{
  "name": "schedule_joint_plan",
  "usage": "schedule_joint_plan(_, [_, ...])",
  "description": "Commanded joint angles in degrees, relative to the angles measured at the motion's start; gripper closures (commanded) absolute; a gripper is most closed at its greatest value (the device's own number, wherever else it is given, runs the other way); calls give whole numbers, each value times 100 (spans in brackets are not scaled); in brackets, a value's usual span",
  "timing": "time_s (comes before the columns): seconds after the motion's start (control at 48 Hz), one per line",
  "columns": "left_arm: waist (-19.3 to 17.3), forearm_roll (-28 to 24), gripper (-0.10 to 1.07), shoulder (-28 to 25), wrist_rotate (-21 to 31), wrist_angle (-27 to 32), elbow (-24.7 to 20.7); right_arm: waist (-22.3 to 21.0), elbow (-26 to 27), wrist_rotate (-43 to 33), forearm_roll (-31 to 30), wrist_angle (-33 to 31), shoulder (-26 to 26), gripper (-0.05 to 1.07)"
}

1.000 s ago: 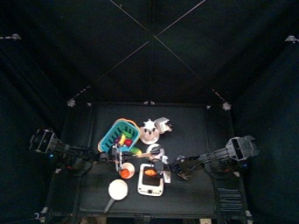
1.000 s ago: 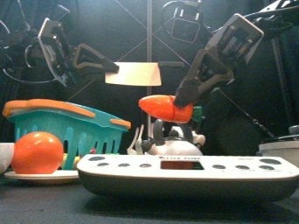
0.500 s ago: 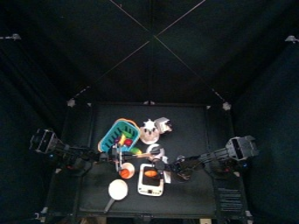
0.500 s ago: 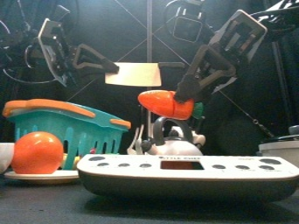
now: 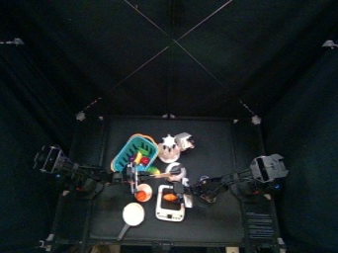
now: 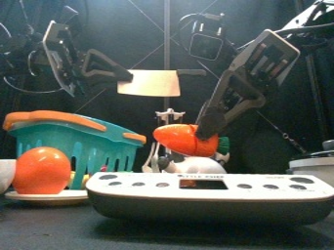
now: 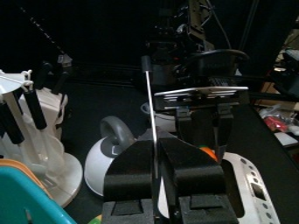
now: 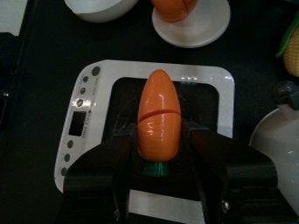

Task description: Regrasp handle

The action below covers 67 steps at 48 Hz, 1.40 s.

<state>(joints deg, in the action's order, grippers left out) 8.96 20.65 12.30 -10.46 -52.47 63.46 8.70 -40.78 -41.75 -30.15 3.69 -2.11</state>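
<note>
Meanwhile, right gripper (image 8: 159, 168) jaws pinch carrot (image 8: 159, 112) by stem end above scale (image 8: 93, 87); left gripper (image 7: 173, 166) jaws pressed on toy cleaver (image 7: 149, 105); thin hold risks carrot slipping.

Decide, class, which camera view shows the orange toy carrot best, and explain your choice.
The right wrist view: the carrot fills the middle, held in the right gripper above the white scale. The front view shows it side-on. The top view gives only a tiny orange speck, and the left wrist view barely a sliver.

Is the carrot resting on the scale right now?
No, the carrot hangs in the right end effector, clear above the white scale.
</note>
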Motion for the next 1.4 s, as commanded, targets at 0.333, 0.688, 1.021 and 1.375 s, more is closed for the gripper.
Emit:
schedule_joint_plan(0.333, [18, 44, 60, -9, 18, -18, -53, -26, 413, 0, 2206, -1072, 158, 36])
schedule_joint_plan(0.688, [18, 149, 60, -18, 18, -18, -18, -9, 686, -9, 3735, -1169, 132, 36])
schedule_joint_plan(1.021, [-35, 580, 60, -18, -9, 62, 9, 158, 642, -18, 4017, -1222, 246, 36])
schedule_joint_plan(1.375, [-114, 483, 60, -18, -9, 264, -26, 229, 668, -26, 4078, -1468, 378, 36])
